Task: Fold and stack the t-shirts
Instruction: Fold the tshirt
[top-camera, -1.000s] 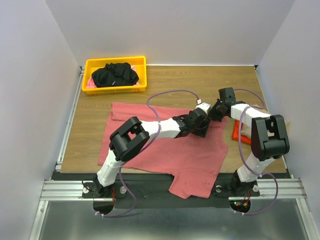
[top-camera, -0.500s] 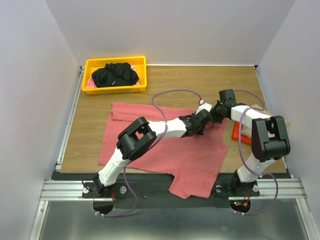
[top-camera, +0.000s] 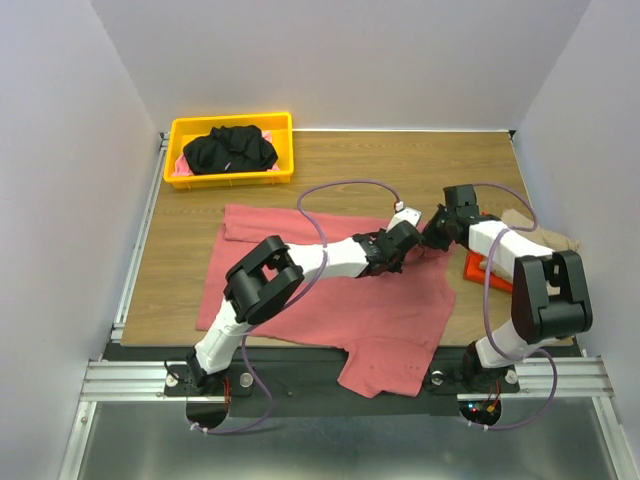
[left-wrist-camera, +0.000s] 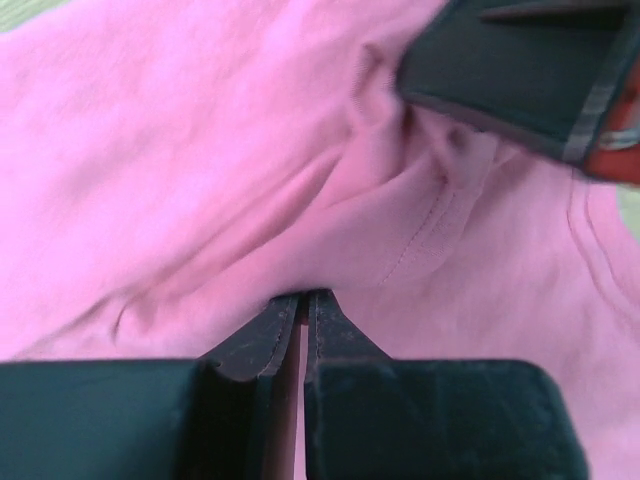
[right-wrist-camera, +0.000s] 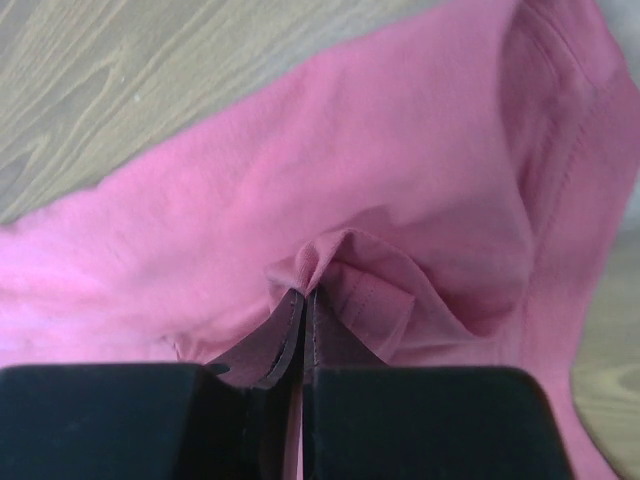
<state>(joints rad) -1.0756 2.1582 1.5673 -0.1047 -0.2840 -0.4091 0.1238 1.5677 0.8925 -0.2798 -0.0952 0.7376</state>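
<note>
**Dusty-red t-shirt (top-camera: 385, 320) pinched at its right edge by both grippers**

The light wooden table (top-camera: 400, 170) carries everything. The large dusty-red cotton t-shirt lies spread flat over the table's near half. One sleeve hangs past the near edge, between the two arm bases.

The left arm reaches diagonally across the shirt from its near-left corner to its far-right edge. The right arm bends in to that same edge from outside the shirt.

Beyond the shirt's far-left corner, well apart from it, stands a rectangular yellow plastic bin (top-camera: 230, 119). A crumpled black t-shirt (top-camera: 232, 150) lies inside it.

Off the shirt's right edge, behind the right arm, lies a bunched tan t-shirt (top-camera: 545, 238). A small flat orange object (top-camera: 476, 268) sits just beside that same edge, partly hidden by the arm; what it is cannot be told.

The left gripper (top-camera: 408, 243) and the right gripper (top-camera: 432, 238) meet almost tip to tip at the shirt's far-right edge.

In the left wrist view, the left gripper (left-wrist-camera: 303, 300) has its fingers pressed nearly together on a raised ridge of the red cloth. The right gripper (left-wrist-camera: 530, 70) is just beyond it.

In the right wrist view, the right gripper (right-wrist-camera: 303, 298) is closed tight on a small puckered fold next to a stitched hem.
</note>
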